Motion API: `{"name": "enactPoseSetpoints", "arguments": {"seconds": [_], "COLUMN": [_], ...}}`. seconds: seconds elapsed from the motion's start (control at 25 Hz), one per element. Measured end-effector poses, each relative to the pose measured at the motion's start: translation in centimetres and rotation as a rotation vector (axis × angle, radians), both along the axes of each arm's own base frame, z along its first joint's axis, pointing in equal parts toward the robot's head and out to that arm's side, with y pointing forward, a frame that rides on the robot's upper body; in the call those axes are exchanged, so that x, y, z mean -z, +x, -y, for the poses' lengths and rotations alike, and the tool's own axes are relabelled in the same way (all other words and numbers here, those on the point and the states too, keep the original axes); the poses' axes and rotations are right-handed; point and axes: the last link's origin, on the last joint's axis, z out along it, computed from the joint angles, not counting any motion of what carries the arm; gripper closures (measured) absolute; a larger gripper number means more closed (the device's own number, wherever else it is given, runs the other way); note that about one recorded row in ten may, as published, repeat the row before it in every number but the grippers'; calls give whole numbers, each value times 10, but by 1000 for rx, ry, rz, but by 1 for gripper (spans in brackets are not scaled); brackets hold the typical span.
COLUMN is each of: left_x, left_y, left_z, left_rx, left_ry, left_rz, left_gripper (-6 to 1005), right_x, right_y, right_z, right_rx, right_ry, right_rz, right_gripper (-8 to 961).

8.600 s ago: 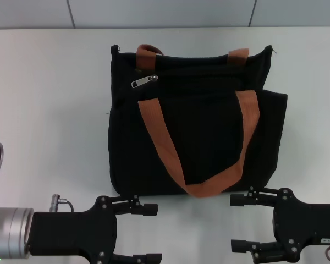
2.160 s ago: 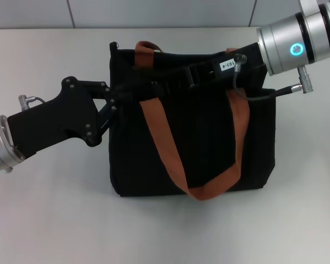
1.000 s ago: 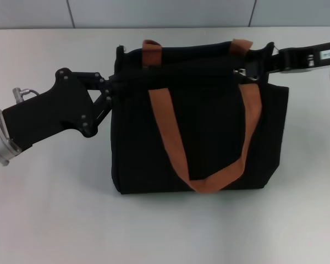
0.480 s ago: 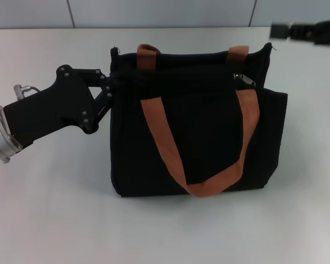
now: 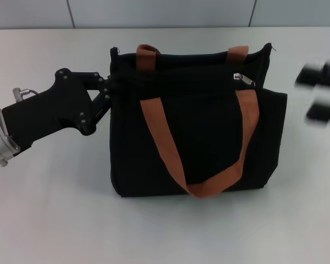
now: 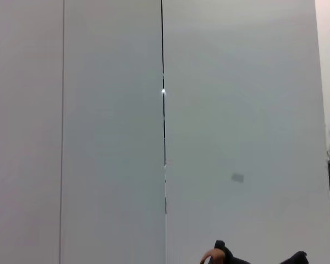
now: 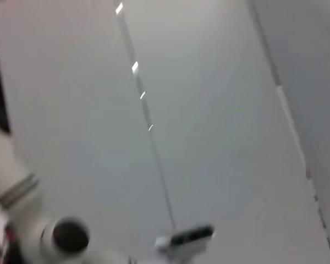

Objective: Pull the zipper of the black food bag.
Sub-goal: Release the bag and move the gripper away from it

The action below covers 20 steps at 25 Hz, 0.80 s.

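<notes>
**A:** What lies nearest the robot on the desk?

**B:** Bare white desk fills the near edge. Just beyond it, about midway between the left and right edges, the black food bag lies with its bottom toward the near edge and its top toward the far edge. One orange-brown strap loops down its front in a long U, and the ends of a second strap show at the bag's far rim.

**A:** And the arms?

**B:** The left gripper reaches in from the desk's left edge, its black body angled toward the bag's far left corner. Its tips meet the fabric there, closed onto the bag's corner, as far as the head view shows. The right gripper is a dark blur near the desk's right edge, well apart from the bag. It shows as two separate dark bars with a gap between them, so its fingers look parted, holding nothing.

**A:** Where is the zipper?

**B:** The zipper, a small silver tab, sits on the zip line along the bag's far edge, close to the far right corner, just above the strap's right end. Nothing touches it.

**A:** Anything farther back?

**B:** A grey panelled wall rises beyond the desk's far edge.
</notes>
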Motion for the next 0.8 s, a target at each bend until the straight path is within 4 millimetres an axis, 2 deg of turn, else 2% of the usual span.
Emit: {"name": "enactPoseSetpoints", "arguments": {"seconds": [0.16,0.4,0.56,0.8], "left_x": [-1,-2,-4,-3], "left_y": [-1,-2,-5,-7], "left_z": [0,-1,-1,-2], "left_rx": [-14,-32,-48,-61], "left_ry": [-13,-29,-39,-33], "left_rz": [-1,-1,-5,-13], "left_gripper": [939,938,937,935], "right_x": [30,71,83,95], "right_y": [12,36,46,52], "right_z": [21,40,43,47], "right_rx": [-86,-99,-82,-72], "right_ry": [34,26,40,46], "right_rz": [87,258,311,337], "right_gripper": [457,237,124,124]}}
